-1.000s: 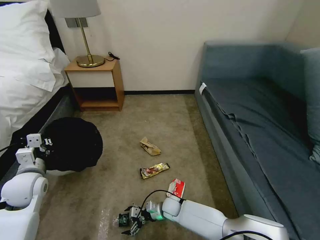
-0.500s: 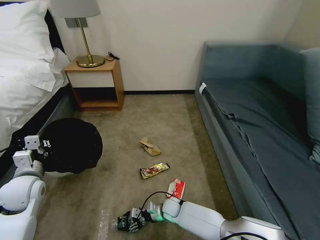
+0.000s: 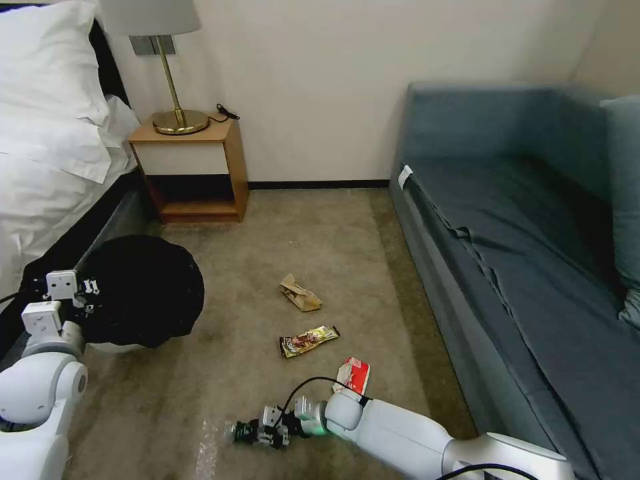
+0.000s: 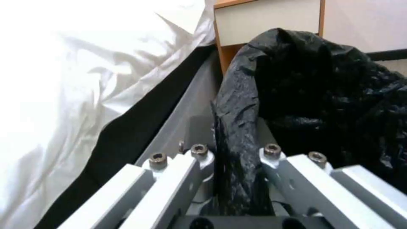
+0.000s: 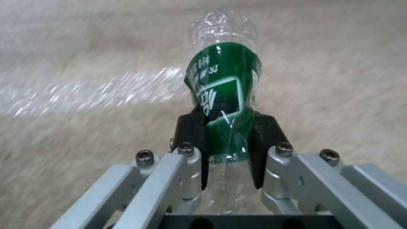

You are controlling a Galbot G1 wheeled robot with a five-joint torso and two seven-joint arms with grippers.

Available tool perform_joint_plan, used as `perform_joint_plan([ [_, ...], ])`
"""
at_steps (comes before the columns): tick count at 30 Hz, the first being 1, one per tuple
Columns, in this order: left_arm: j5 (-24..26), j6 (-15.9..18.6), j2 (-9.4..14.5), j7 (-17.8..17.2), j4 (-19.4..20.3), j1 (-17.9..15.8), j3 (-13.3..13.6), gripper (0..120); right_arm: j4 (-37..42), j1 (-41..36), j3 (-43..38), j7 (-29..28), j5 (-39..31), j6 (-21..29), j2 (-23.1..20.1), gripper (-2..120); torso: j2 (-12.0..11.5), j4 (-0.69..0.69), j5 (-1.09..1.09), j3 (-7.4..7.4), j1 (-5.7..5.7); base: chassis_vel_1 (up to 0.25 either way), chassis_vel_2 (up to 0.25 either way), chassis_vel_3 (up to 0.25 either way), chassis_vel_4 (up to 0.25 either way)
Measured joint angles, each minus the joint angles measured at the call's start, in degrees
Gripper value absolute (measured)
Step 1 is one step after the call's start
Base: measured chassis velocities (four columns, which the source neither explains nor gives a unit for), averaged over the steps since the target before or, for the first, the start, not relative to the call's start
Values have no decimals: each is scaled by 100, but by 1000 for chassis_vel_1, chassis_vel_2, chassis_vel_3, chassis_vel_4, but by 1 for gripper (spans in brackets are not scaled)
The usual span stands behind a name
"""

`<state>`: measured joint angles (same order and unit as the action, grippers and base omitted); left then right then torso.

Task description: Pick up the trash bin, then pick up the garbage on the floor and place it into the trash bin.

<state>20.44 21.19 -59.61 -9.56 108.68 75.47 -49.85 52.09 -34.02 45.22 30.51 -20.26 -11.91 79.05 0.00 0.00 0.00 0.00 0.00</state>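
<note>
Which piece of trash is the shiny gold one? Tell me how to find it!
Start at the blue sofa and look left onto the carpet, where three wrappers lie in a line. The snack wrapper is the middle one, between the tan paper bag and the red-and-white wrapper. It alone is long, flat and glossy brown-gold.

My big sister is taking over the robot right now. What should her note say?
Left gripper: shut on the trash bin, pinching its black bag at the rim, beside the bed.
Right gripper: shut on the clear bottle, low over the carpet.
On the floor: the tan paper bag, the brown-gold wrapper and the red-and-white wrapper, in a line between bin and sofa.
Done: bin gripped, bottle gripped.
Left: get the bottle into the bin, then the other three pieces.
</note>
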Motion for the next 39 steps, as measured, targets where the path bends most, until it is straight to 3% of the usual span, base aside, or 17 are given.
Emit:
perform_joint_plan([
  [7, -9, -46, 27, 236, -45, 70, -38, 7, 373, 309, -644, 142, 245, -149, -164, 16, 0, 0, -1, 0, 0, 0, 0, 0, 0],
  [13, -54, -149, 195, 391, -96, 20, 40, 7, 655, 771, -949, 146, 47, -113, -394, 16, 0, 0, 1, 1, 0, 0, 0, 0, 0],
  [21, 7, -241, 296, 595, -245, -173, 135, 7, 736, 2109, -1175, 158, -548, 78, -721, 16, 0, 0, 0, 1, 0, 0, 0, 0, 0],
  [32, 81, -280, 325, 602, -161, -269, 320, 7, 883, 2918, -1337, 130, -1002, 294, -729, 16, 0, -1, 1, 1, 0, 0, 0, 0, 0],
  [39, 165, -263, 350, 539, -24, -314, 437, 7, 1859, 3957, -1032, -254, -2077, 942, -633, 16, 0, 0, -1, 0, 0, 0, 0, 0, 0],
])
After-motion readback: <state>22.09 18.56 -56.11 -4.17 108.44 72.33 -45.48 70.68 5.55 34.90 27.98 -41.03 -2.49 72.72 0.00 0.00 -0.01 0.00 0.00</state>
